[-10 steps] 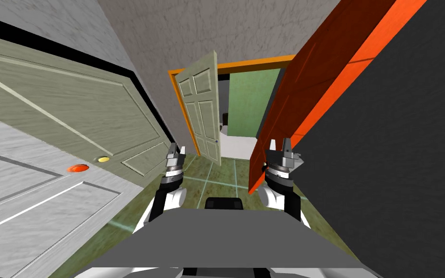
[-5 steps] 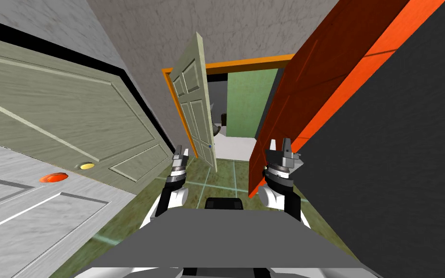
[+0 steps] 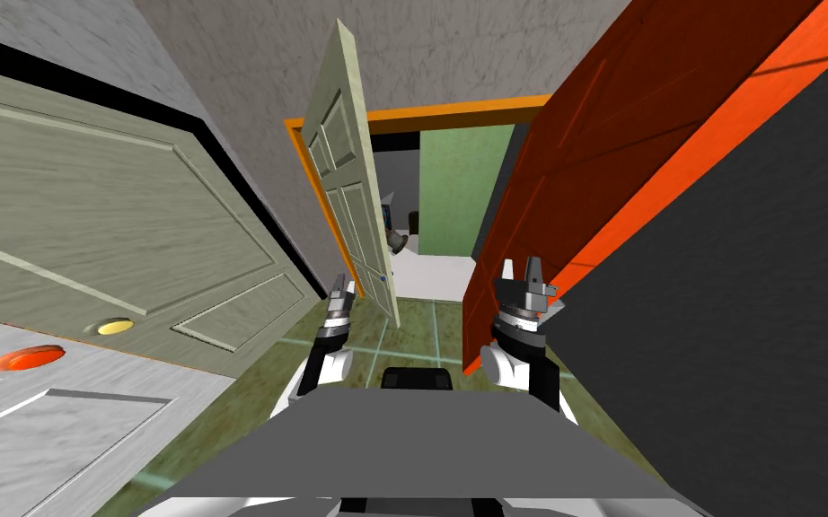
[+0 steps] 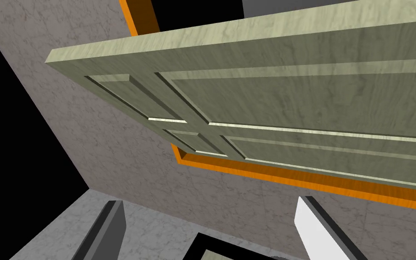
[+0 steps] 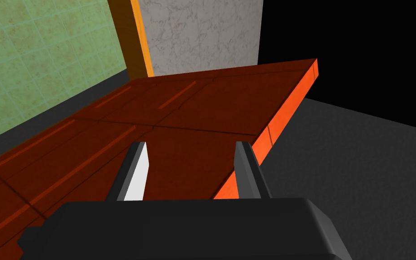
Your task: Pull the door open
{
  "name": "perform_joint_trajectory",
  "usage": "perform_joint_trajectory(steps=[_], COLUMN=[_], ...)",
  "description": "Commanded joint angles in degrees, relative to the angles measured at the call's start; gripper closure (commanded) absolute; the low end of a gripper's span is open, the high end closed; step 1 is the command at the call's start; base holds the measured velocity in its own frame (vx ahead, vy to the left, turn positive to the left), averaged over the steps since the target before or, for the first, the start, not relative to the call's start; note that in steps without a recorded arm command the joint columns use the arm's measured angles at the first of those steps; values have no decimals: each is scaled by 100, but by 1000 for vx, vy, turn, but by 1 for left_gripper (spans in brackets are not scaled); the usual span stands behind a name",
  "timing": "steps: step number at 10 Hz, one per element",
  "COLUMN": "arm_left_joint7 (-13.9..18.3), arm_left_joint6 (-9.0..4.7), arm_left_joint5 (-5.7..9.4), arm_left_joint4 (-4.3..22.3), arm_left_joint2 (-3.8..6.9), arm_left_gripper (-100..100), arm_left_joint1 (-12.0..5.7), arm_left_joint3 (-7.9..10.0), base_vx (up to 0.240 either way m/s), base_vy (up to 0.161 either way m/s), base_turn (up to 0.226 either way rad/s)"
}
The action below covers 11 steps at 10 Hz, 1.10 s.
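We see the door (image 3: pixel 347 170) straight ahead: pale green, panelled, hinged on the left side of an orange frame (image 3: pixel 457 114) and swung well out toward us, almost edge-on. There is a small blue knob (image 3: pixel 383 278) low on its free edge.

The left gripper (image 3: pixel 341 285) is raised short of the door, left of its hinged side in our view, not yet near the knob. In the left wrist view its fingers (image 4: pixel 108 230) are spread wide with nothing between them. The door's panels and the frame are beyond the tips, with a grey wall (image 4: pixel 126 153) behind.

The right gripper (image 3: pixel 521 263) is up on the right, next to the near edge of a red door (image 3: pixel 601 153) that stands open along a dark wall (image 3: pixel 744 314). In the right wrist view its fingers (image 5: pixel 138 176) are parted and hold nothing, with the red door's face beyond them.

The floor (image 3: pixel 421 328) is green tile. On our left there is a big green door (image 3: pixel 134 233) with a yellow knob (image 3: pixel 116 326). Nearer us is a white door (image 3: pixel 62 431) with an orange knob (image 3: pixel 26 357). Through the frame we see a green wall (image 3: pixel 453 188).
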Motion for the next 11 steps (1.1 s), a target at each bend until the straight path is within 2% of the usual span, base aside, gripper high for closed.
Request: perform_joint_trajectory(steps=[1, 11], arm_left_joint7=[10, 100], arm_left_joint6=[-31, -196], arm_left_joint5=[-7, -14], arm_left_joint4=[249, 1408], arm_left_joint2=[15, 91], arm_left_gripper=[-100, -100], arm_left_joint1=[-80, -424], arm_left_joint3=[-7, -10], base_vx=[153, 102], base_vy=[-23, -11], base_turn=[-52, -43])
